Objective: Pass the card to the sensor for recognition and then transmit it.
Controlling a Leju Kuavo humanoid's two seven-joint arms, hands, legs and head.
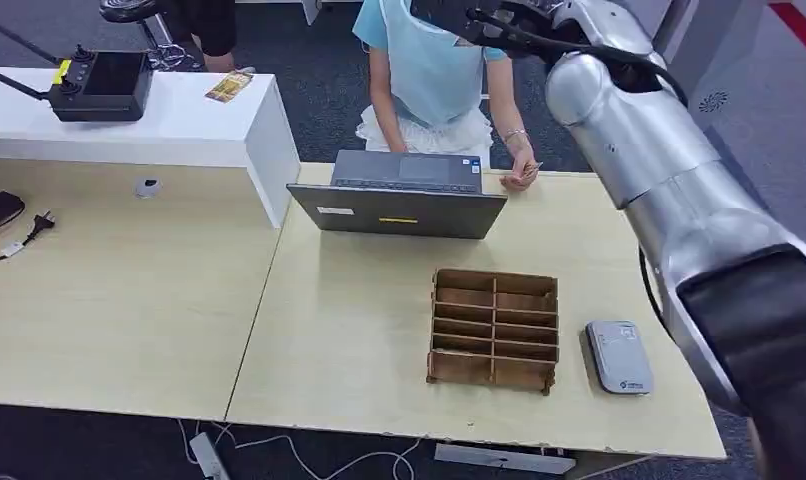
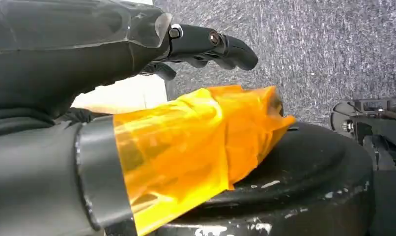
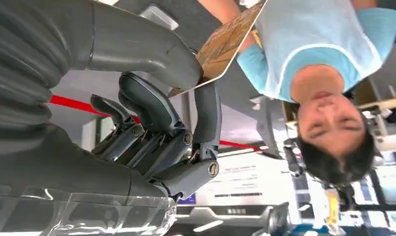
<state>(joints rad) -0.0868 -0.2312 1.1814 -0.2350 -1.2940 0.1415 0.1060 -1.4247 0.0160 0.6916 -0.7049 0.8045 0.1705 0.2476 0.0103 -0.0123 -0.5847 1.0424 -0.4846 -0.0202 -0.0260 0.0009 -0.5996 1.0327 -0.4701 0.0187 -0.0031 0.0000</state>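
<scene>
Open tabletop (image 1: 349, 330) around divider box (image 1: 494, 328); laptop (image 1: 399, 195) behind

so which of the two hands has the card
The right hand, raised toward the person, pinches the card; the left hand hangs holding nothing.

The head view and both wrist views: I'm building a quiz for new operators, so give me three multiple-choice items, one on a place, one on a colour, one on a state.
1. Where does the grey card reader lie on the table?
A. inside the wooden organizer
B. beside the wooden organizer, toward the robot's right
C. on the laptop

2. What colour is the film wrapped on the left robot hand?
A. orange
B. green
C. white

3. What is the right robot hand doing?
A. resting flat on the table
B. hanging with nothing in it
C. pinching a card between thumb and a finger

Key: 1 B, the reader sits next to the organizer's right side. 2 A, the left wrist view shows orange film. 3 C, the right wrist view shows the card clamped under the thumb.
</scene>
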